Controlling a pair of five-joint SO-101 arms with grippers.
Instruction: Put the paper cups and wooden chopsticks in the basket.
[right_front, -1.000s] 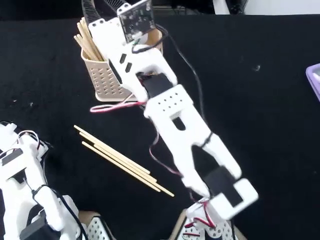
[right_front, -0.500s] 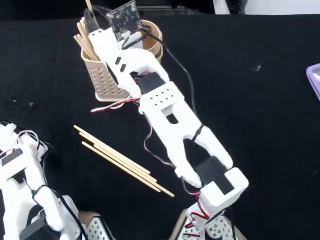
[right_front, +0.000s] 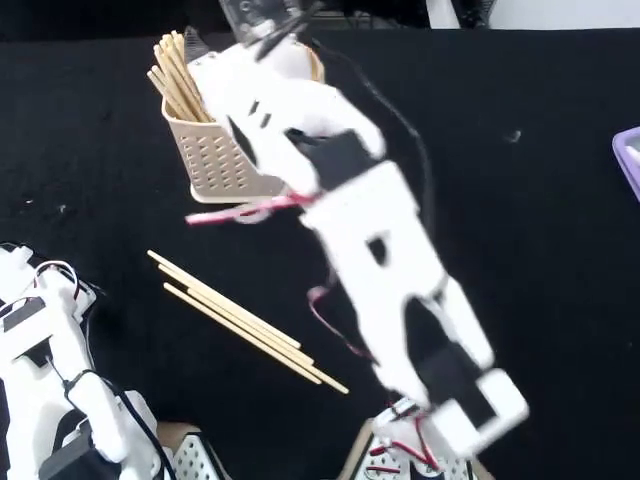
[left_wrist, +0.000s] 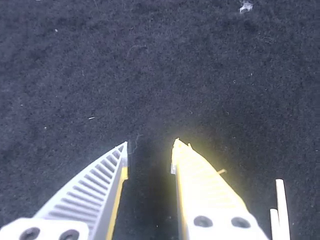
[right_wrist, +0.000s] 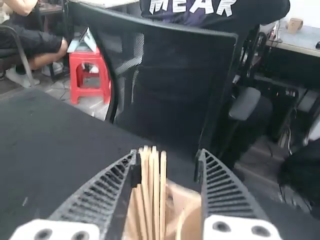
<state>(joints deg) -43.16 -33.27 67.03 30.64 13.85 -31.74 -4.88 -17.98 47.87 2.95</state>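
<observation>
A beige perforated basket (right_front: 215, 160) stands at the back left of the black table, with a bundle of wooden chopsticks (right_front: 175, 75) upright in it. A paper cup (right_front: 312, 62) peeks out behind my right arm (right_front: 370, 220), which stretches from the front edge to the basket. My right gripper (right_wrist: 167, 160) is open just above the chopstick tops (right_wrist: 151, 185), with its fingers on either side of them. Several loose chopsticks (right_front: 245, 325) lie on the cloth in front of the basket. My left gripper (left_wrist: 150, 147) is open and empty, low over bare cloth, with chopstick ends (left_wrist: 279, 202) beside it.
My left arm (right_front: 40, 380) rests at the front left corner. A purple object (right_front: 630, 160) sits at the right edge. A black mesh chair (right_wrist: 165, 75) stands behind the table's far edge. The right half of the table is open cloth.
My right arm has shifted over the basket and its gripper has moved down a little. The chopstick that stuck up above the basket half a second ago now sits with the bundle.
</observation>
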